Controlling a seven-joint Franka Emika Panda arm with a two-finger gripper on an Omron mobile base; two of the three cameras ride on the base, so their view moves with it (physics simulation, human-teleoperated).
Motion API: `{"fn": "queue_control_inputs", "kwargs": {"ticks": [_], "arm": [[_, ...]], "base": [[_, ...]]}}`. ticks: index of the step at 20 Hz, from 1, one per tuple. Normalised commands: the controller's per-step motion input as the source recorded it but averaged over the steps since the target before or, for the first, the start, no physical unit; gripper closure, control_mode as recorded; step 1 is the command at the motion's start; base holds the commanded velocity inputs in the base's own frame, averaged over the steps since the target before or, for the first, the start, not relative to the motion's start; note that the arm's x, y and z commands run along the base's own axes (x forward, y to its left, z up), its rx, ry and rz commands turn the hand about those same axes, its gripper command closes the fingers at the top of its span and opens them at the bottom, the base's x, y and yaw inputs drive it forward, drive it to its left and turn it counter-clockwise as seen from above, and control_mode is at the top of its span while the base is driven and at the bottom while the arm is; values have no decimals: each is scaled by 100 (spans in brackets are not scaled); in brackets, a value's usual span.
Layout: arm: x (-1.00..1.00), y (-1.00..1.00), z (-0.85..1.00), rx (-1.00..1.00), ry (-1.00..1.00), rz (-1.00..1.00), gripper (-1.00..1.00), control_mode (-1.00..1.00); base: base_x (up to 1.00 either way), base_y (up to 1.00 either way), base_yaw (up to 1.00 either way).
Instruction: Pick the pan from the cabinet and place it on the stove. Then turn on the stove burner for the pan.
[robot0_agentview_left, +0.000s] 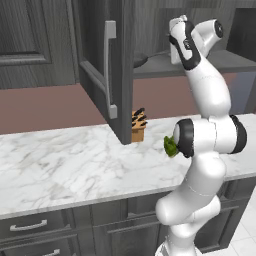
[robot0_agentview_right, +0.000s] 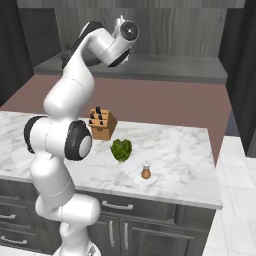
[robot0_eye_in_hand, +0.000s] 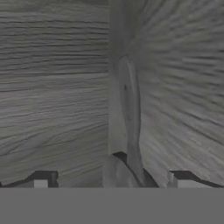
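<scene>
1. The jaws stand spread wide, the two fingertips (robot0_eye_in_hand: 41, 180) far apart at the bottom of the hand view, nothing gripped between them.
2. Between the tips runs the thin straight handle of the pan (robot0_eye_in_hand: 129, 109), lying on grey wood-grain shelf.
3. In the left base view the pan (robot0_agentview_left: 140, 60) shows as a dark rounded edge on the shelf inside the cabinet (robot0_agentview_left: 107, 70), whose door stands open with its long silver bar handle towards the camera.
4. The arm reaches up into the cabinet opening, right of the door.
5. On the marble desk (robot0_agentview_right: 175, 160) below stand a knife block (robot0_agentview_right: 101, 124), a green leafy vegetable (robot0_agentview_right: 121, 149) and a small shaker (robot0_agentview_right: 145, 170).
</scene>
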Motion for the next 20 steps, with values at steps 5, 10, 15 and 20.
{"fn": "queue_control_inputs", "kwargs": {"ticks": [5,10,15,20], "arm": [[21,6,-1,-2,0,2,-100,-100],[26,4,-5,0,0,1,-100,-100],[17,-4,-16,0,0,1,-100,-100],[9,-12,-17,0,0,0,-100,-100]], "base": [[0,0,0],[0,0,0],[0,0,0],[0,0,0]]}}
